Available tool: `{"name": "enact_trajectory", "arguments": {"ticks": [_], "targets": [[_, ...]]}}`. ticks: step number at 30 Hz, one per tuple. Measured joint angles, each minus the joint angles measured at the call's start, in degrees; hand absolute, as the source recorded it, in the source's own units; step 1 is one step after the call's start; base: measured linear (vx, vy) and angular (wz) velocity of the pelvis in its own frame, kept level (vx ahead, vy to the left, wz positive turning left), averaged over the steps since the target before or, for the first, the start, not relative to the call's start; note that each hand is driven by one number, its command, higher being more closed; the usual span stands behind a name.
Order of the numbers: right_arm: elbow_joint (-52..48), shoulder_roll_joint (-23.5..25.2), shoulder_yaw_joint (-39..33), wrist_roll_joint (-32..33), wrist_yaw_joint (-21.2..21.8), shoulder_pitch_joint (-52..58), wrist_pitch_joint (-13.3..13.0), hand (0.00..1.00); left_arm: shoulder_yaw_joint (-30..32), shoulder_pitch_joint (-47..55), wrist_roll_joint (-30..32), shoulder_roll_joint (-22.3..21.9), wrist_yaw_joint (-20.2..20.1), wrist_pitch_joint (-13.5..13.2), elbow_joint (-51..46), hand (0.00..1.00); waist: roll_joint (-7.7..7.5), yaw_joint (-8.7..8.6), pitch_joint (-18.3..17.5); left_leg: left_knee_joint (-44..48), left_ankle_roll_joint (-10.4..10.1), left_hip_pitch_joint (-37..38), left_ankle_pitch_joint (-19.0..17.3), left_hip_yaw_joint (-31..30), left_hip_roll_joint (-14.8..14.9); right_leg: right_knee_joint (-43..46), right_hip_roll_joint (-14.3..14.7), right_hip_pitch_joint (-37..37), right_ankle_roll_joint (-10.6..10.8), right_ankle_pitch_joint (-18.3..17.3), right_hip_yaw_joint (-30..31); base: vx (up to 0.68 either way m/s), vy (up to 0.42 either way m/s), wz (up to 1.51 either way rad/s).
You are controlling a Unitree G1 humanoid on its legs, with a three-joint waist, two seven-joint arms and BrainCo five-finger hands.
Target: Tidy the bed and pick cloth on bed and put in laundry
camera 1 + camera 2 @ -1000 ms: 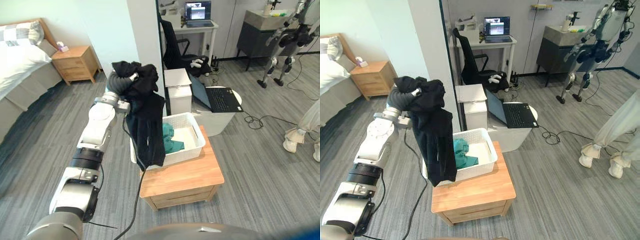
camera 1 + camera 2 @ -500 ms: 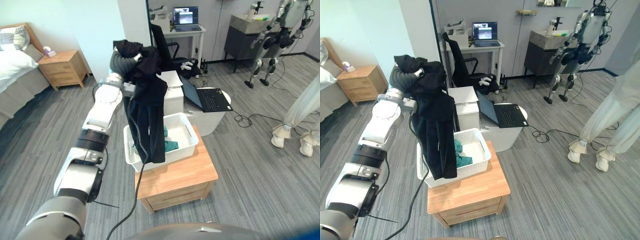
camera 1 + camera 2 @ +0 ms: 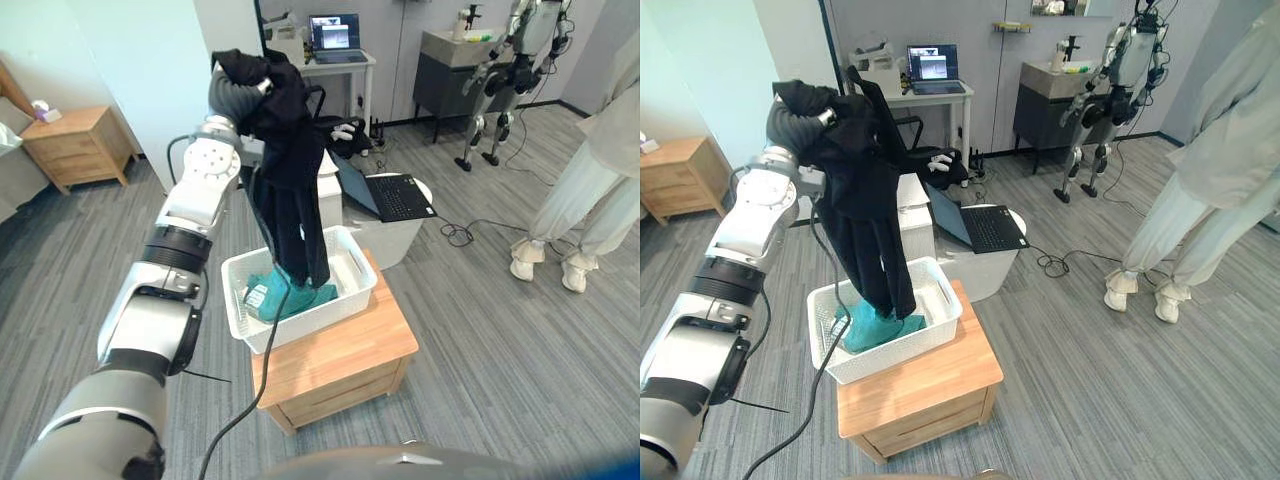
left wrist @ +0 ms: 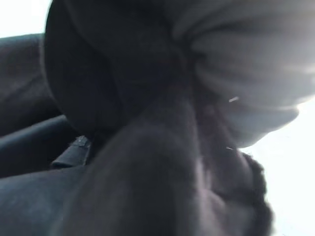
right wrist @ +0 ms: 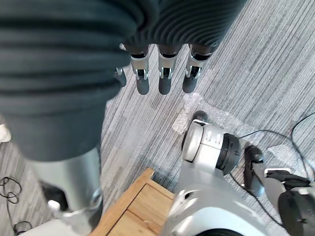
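Carries the black cloth (image 3: 290, 170) draped over the left hand (image 3: 232, 95) at upper centre, grip impossible to tell beneath it, tail dangling over the teal cloth (image 3: 272, 298) in the white basket (image 3: 300, 335) mid-frame, so apparently needs only lowering and release, with the right hand (image 5: 165, 81) hanging relaxed and straight.

Silver-grey left arm (image 3: 190, 215) with black joint bands, dark ribbed wrist cover (image 5: 59, 73), silver fingers (image 5: 165, 78) with dark tips
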Motion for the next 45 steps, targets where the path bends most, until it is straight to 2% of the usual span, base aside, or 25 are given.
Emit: {"name": "enact_trajectory", "arguments": {"ticks": [4,6,7,10,13,14,17,19,22,25,27,28,32,37,40,41,42,45], "targets": [[-1.7,0.2,7.1,0.0,-1.3,0.7,1.4,0.00,-0.2,0.0,-0.6,0.7,-4.3,-0.6,2.0,1.00,-0.14,0.12,0.2,0.0,0.1,-2.0,0.0,0.0,0.2,0.5,0.1,-2.2,0.0,0.0,-0.1,-0.06,-0.032,0.02],[-3.7,0.2,10.6,0.3,-1.6,0.0,1.8,0.00,-0.2,0.2,-1.0,0.7,-6.1,-1.7,2.2,1.00,-0.71,0.14,1.1,0.0,0.3,-4.4,0.6,0.0,0.2,1.2,0.2,-5.0,-0.6,-0.4,-0.2,-0.09,-0.037,0.05],[-5.6,0.1,14.0,1.4,-1.9,-1.5,1.8,0.00,-0.2,0.3,-1.0,0.6,-7.9,-3.3,2.3,1.00,-1.44,0.16,3.4,0.0,0.5,-6.4,1.3,-0.1,0.2,1.7,0.3,-7.1,-0.7,-0.2,-0.2,-0.11,-0.038,0.08],[-6.8,-0.7,19.4,4.0,-1.9,-4.3,1.8,0.00,-0.2,0.5,0.1,0.6,-10.1,-5.8,3.3,1.00,-3.39,0.31,8.2,0.1,1.1,-10.4,2.6,-0.3,0.3,1.8,0.3,-11.0,-0.6,1.2,-0.2,-0.11,-0.036,0.05],[-9.8,-1.1,22.4,5.3,-0.8,-6.2,1.9,0.00,-0.2,0.9,2.7,0.6,-11.6,-5.7,4.3,1.00,-5.19,0.57,13.1,0.1,2.0,-14.5,3.7,-0.2,0.2,0.9,0.1,-14.2,0.1,3.5,-0.2,-0.07,-0.010,0.01],[-10.6,-1.1,22.6,5.3,-0.5,-6.4,1.9,0.00,-0.3,1.7,3.8,0.5,-12.2,-5.2,4.4,1.00,-5.35,0.65,14.5,0.2,2.2,-15.1,3.8,-0.2,0.1,0.9,0.1,-14.7,0.6,4.3,-0.2,0.00,0.000,0.00],[-14.7,-1.3,24.2,5.3,0.4,-6.5,2.5,0.00,-0.6,2.6,5.3,-0.6,-12.9,-3.8,4.4,1.00,-4.54,1.62,17.2,0.4,2.8,-17.0,3.7,-0.3,0.1,1.0,0.1,-16.6,0.8,5.3,-0.2,0.01,0.034,0.01],[-16.2,-1.9,24.9,5.9,0.8,-6.5,2.5,0.00,-0.6,2.0,5.8,-0.9,-12.4,-3.8,4.2,1.00,-3.72,1.98,18.4,0.4,2.9,-18.8,3.7,-0.5,0.3,1.2,0.1,-18.3,0.8,5.7,-1.0,0.01,0.035,0.09],[-19.6,-3.8,27.2,7.7,1.1,-6.4,2.5,0.00,-0.4,-1.4,6.8,-2.3,-9.4,-3.7,3.8,1.00,-3.15,4.17,22.1,4.4,3.7,-23.8,2.5,-0.7,2.1,2.0,0.6,-21.9,0.0,6.9,-2.0,0.02,0.011,0.07],[-21.7,-5.1,28.5,9.9,1.1,-7.0,2.4,0.00,-0.2,-2.3,6.9,-2.6,-6.8,-2.9,2.6,1.00,-2.91,4.71,24.4,9.3,3.9,-28.8,0.4,-1.1,4.5,2.9,1.5,-25.4,-0.6,8.4,-3.1,0.00,-0.004,-0.01],[-22.3,-5.2,28.5,10.5,1.1,-7.0,2.4,0.00,-0.2,-2.3,7.0,-3.3,-5.6,-2.5,2.6,1.00,-2.83,4.61,24.9,10.7,4.0,-30.7,0.1,-1.6,4.9,3.0,1.6,-26.6,-0.6,8.5,-3.3,0.02,0.000,0.05],[-22.4,-5.3,28.5,11.3,1.1,-7.1,2.4,0.00,-0.2,-2.3,7.1,-4.2,-5.1,-2.4,2.6,0.00,-2.80,4.75,25.6,11.5,3.9,-31.5,-0.2,-1.9,5.3,3.1,1.7,-27.0,-0.6,8.5,-3.4,0.02,0.006,0.07],[-22.4,-5.8,28.6,12.1,1.6,-7.8,2.3,0.00,-0.2,-2.1,9.0,-5.1,-3.0,-1.3,2.5,0.00,-2.42,4.86,26.8,12.6,3.7,-32.3,-0.6,-2.2,6.6,3.9,2.7,-27.9,-1.5,9.5,-4.3,0.00,0.001,-0.01],[-22.4,-6.0,28.6,12.1,1.8,-7.8,1.9,0.00,0.0,-2.1,9.0,-5.0,-2.6,-1.4,0.6,0.00,-2.10,4.92,27.0,12.6,3.7,-31.9,-0.6,-2.1,6.9,4.0,2.9,-27.6,-1.7,9.5,-4.9,0.00,0.000,0.00],[-22.3,-6.0,28.8,12.1,1.7,-7.6,1.7,0.00,0.1,-2.2,8.1,-5.0,-1.6,-1.5,-1.0,0.00,-2.03,5.25,27.0,12.7,3.4,-30.8,-0.4,-1.8,6.9,4.0,2.7,-26.4,-2.8,8.7,-5.8,0.01,-0.014,-0.01],[-22.3,-6.0,28.8,12.1,1.4,-7.2,1.7,0.00,0.0,-2.1,7.9,-5.0,-1.7,-1.5,-1.1,0.00,-2.01,5.90,27.0,12.5,3.4,-29.5,-0.3,-1.4,6.9,3.9,2.6,-25.2,-3.7,8.0,-6.8,0.01,-0.039,-0.06],[-22.3,-6.0,28.9,12.1,0.9,-7.0,1.4,0.00,0.1,-2.2,7.7,-4.8,-1.7,-1.5,-1.6,0.00,-2.00,6.80,27.0,12.2,3.4,-27.9,-0.3,-0.4,6.9,3.8,2.2,-23.8,-3.6,7.0,-8.0,0.03,-0.062,-0.05],[-22.2,-6.4,29.2,12.1,0.3,-6.8,1.3,0.00,0.8,-2.2,5.4,-3.7,-2.1,-1.4,-3.5,0.00,-1.68,7.48,26.8,11.6,3.3,-25.6,-0.3,1.0,6.6,3.6,1.4,-21.8,-2.8,5.3,-10.1,0.02,-0.066,0.10]]}}
